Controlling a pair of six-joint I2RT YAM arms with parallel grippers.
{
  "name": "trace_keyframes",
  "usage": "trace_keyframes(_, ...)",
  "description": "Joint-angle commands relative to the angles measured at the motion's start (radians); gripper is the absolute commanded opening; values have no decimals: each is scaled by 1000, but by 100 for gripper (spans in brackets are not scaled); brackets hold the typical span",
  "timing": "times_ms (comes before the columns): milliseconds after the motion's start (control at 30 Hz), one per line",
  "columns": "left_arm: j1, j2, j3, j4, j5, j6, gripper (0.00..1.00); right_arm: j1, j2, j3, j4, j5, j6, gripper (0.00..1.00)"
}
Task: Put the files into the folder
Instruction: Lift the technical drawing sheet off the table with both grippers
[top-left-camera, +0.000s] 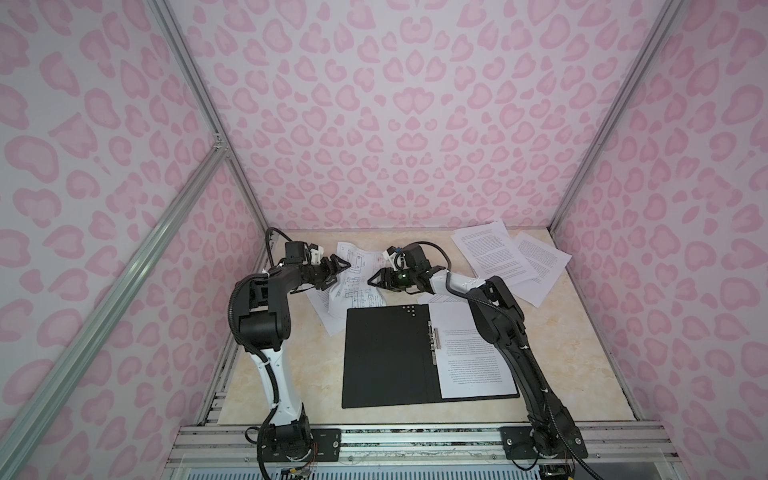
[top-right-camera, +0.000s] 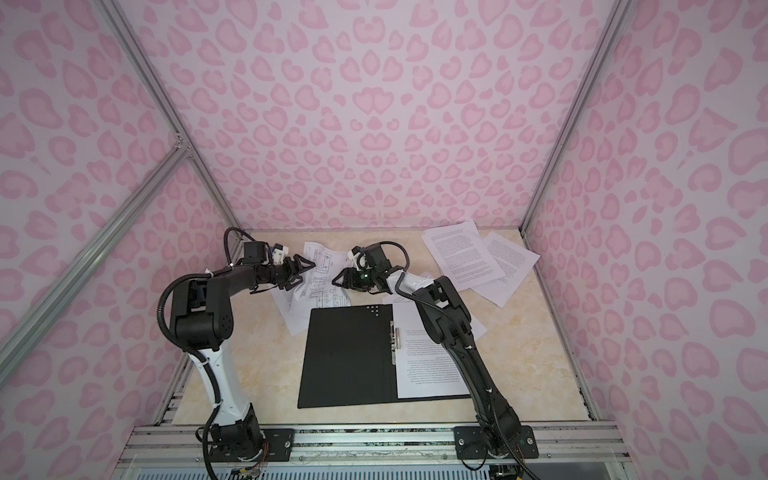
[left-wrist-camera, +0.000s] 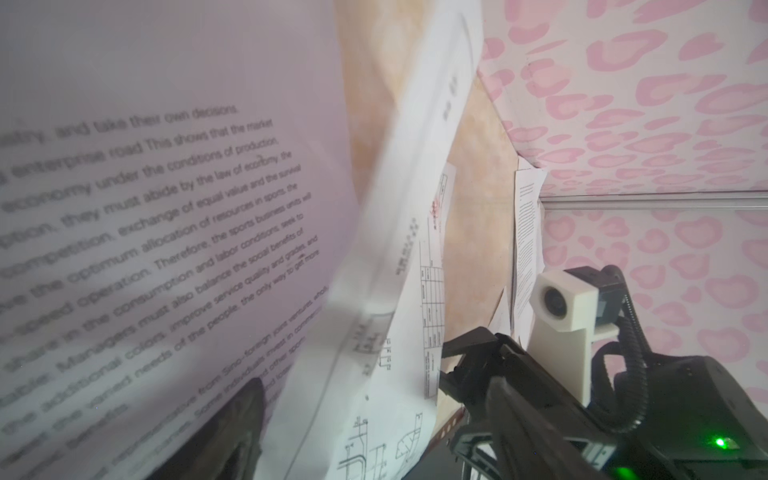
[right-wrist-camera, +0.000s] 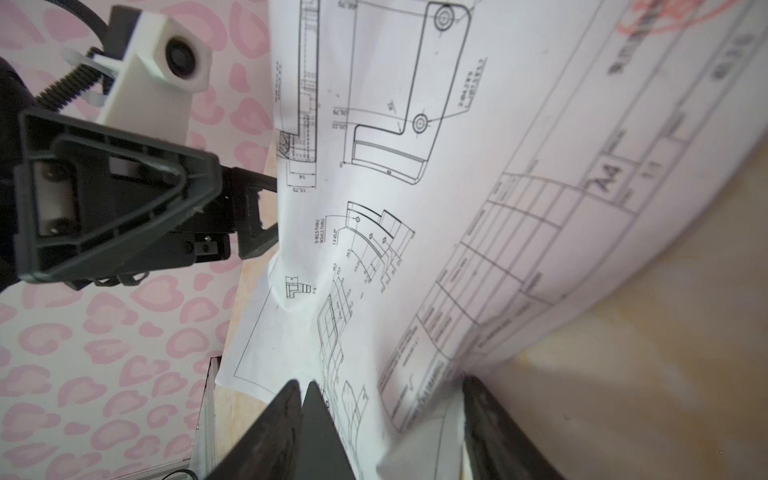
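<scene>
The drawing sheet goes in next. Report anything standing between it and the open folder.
Nothing lies between the drawing sheet and the folder. Only the right arm crosses above the folder's right half, over the text sheet lying there.

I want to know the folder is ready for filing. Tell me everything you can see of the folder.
The folder lies open and flat on the marbled table, black inner faces up, thin and stiff-looking. A metal clip runs along its spine; small pale dots mark its far edge near the spine. One printed sheet lies on its right half.
</scene>
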Motion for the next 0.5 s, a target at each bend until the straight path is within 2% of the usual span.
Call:
trace_keyframes(0,-1,-16,-10,41,57,45,86,1,24,-15,-75,16,14,63)
trace_keyframes(33,-1,-17,-10,42,70,52,88,0,25,-16,-73,13,16,63)
trace_keyframes(67,-1,-25,-26,58,87,57,98,0,27,-16,-71,12,18,63)
trace_keyframes(200,1,-59,-60,125,124,66,98,-2,29,-23,-53,4,29,63)
trace_keyframes(467,1,51,115,93,178,70,98,-5,30,-30,-32,-10,38,63)
